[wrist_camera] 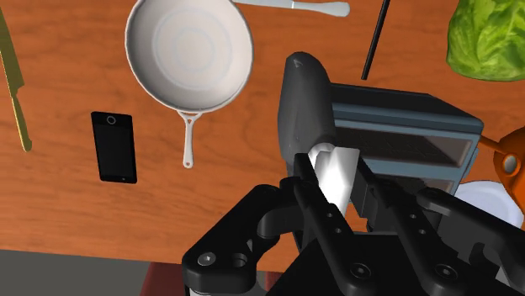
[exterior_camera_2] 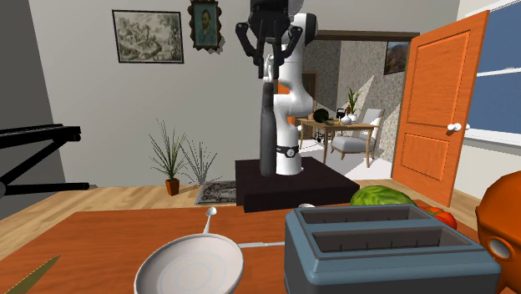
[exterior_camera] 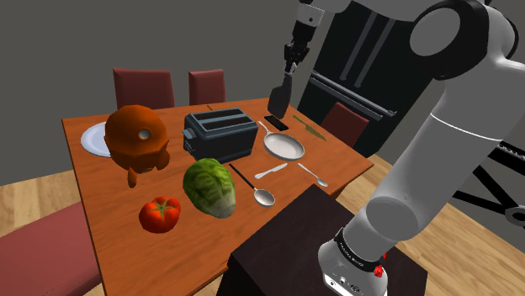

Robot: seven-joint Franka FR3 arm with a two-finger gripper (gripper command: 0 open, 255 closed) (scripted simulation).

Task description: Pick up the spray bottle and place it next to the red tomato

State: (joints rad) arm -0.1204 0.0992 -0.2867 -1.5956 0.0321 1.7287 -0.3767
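You have the gripper [exterior_camera: 291, 66] pinching the dark grey spray bottle [exterior_camera: 280, 94] by its white neck | bottle hangs clear of the table [exterior_camera: 114, 202], upper centre of the shoulder view, above the phone [exterior_camera: 277, 123] and pan [exterior_camera: 283, 145] | red tomato [exterior_camera: 160, 214] sits lower left on the table, well apart from it, beside the lettuce [exterior_camera: 209, 187]

Shoulder view: you look down across the worktop [exterior_camera: 101, 198], with the stand [exterior_camera: 278, 248] at 5 o'clock. Second exterior view: low and close behind the toaster [exterior_camera_2: 384, 250], facing the arm [exterior_camera_2: 294, 92]. Wrist view: straight down from above. All three share the toaster and pan [exterior_camera: 283, 145].
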